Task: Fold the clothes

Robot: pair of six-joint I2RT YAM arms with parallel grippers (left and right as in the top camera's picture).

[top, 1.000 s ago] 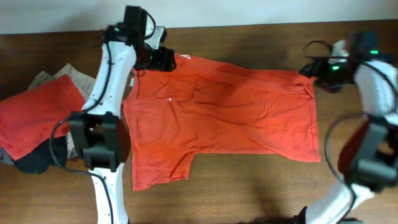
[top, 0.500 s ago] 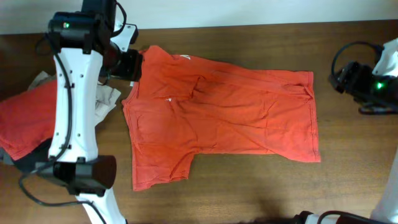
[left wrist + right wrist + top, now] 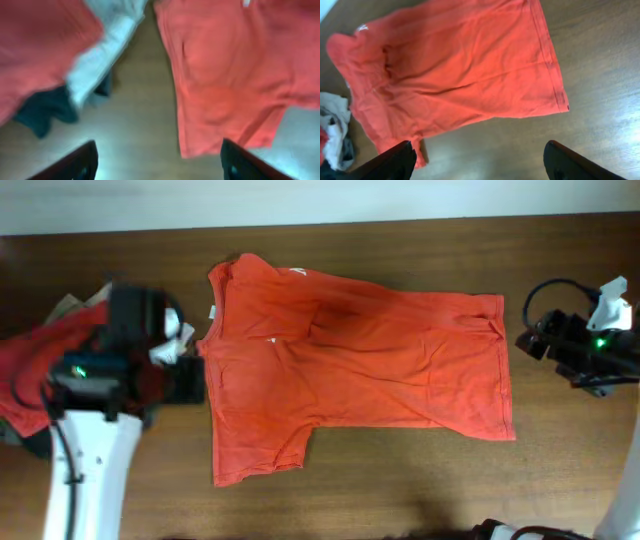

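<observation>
An orange-red T-shirt [image 3: 360,370] lies spread flat on the wooden table, collar to the left, hem to the right. It also shows in the left wrist view [image 3: 230,70] and in the right wrist view [image 3: 455,75]. My left gripper [image 3: 185,380] hangs above the table just left of the shirt's lower sleeve; its fingers are wide open and empty over bare wood [image 3: 157,162]. My right gripper [image 3: 530,345] is off the shirt's right hem, open and empty [image 3: 477,162].
A pile of other clothes [image 3: 40,380] lies at the left edge: a red piece, a white piece [image 3: 105,55] and a dark piece [image 3: 45,107]. Bare wood shows below the shirt and to its right.
My left arm has swung down from the shirt's collar at the back to the left side near the pile. The collar corner it left now lies rumpled. My right arm has drawn back rightward.
</observation>
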